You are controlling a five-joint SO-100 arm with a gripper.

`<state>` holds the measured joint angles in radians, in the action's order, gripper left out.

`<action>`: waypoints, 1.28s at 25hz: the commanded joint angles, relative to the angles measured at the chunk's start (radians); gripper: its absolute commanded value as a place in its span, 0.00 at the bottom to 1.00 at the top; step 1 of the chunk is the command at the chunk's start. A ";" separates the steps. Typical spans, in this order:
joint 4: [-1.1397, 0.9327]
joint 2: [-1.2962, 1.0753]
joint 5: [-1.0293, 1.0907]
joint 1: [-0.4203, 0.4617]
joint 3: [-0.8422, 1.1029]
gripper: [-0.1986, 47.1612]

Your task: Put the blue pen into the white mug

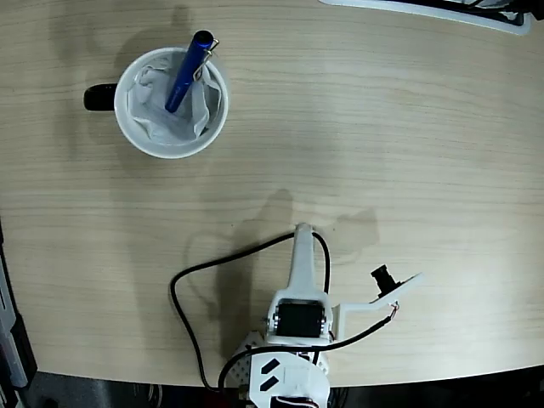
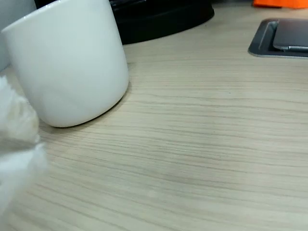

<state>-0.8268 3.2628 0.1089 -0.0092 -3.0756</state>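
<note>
The white mug (image 1: 172, 104) stands at the upper left of the fixed view, its black handle pointing left. Crumpled white paper lines it. The blue pen (image 1: 189, 71) stands tilted inside the mug, cap end with silver clip leaning over the upper rim. My gripper (image 1: 303, 231) is far from it, low in the middle of the table, its fingers together as one slim white shape holding nothing. In the wrist view the mug (image 2: 67, 62) fills the upper left and a blurred white finger (image 2: 14, 144) shows at the left edge; the pen is hidden there.
A black cable (image 1: 183, 293) loops left of the arm's base (image 1: 289, 365). A white-edged object (image 1: 442, 10) lies at the top right. The wrist view shows a grey flat device (image 2: 284, 41) and a black object (image 2: 159, 17) behind the mug. The table edge runs just below the base.
</note>
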 commanded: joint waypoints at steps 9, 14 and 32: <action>-0.218 0.109 -0.006 0.029 0.046 0.00; -0.244 0.109 -0.006 0.037 0.052 0.00; -0.244 0.109 -0.006 0.037 0.051 0.00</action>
<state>-1.0584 3.3027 0.0966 0.0061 -3.0741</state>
